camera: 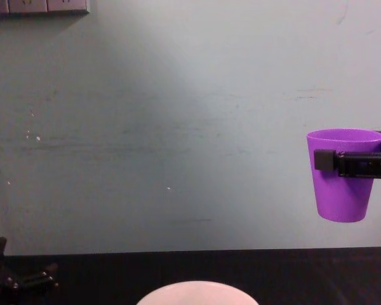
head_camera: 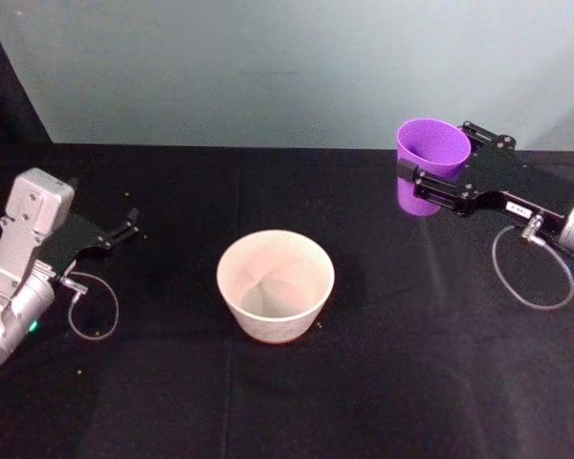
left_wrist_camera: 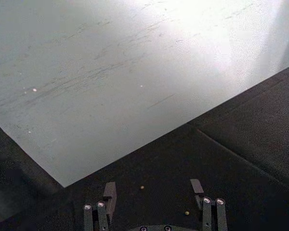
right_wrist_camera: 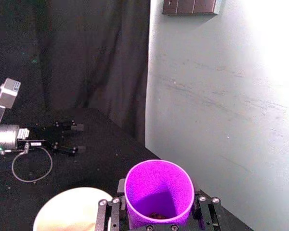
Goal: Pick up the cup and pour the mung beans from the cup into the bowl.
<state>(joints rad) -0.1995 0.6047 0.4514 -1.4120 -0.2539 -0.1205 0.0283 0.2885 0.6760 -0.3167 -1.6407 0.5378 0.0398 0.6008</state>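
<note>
Cup, a small bright purple plastic tumbler with smooth tapered sides and no handle, is upright and off the table, mouth up. The right gripper has its black jaws closed on the cup, one finger on each side. In the chest view the cup hangs well above the black cloth-covered table, and a finger crosses its wall just below the rim. Its base is narrower than its mouth and its rim is round and even.

The right wrist view looks down into the cup. The mung beans lie at its bottom as a small dark-looking cluster, too small to show colour clearly.

The bowl, wide and round with a pale pinkish-white smooth rim, sits on the table at centre front. The cup is to the bowl's right and farther back, well apart from it and not over it. The bowl's rim shows at the bottom edge of the chest view.

The left gripper is parked low over the table on the left, well apart from the bowl. The left wrist view shows its jaws wide apart with nothing between them. Two stray beans lie on the cloth near its fingers. A pale grey-green wall stands behind the table.
</note>
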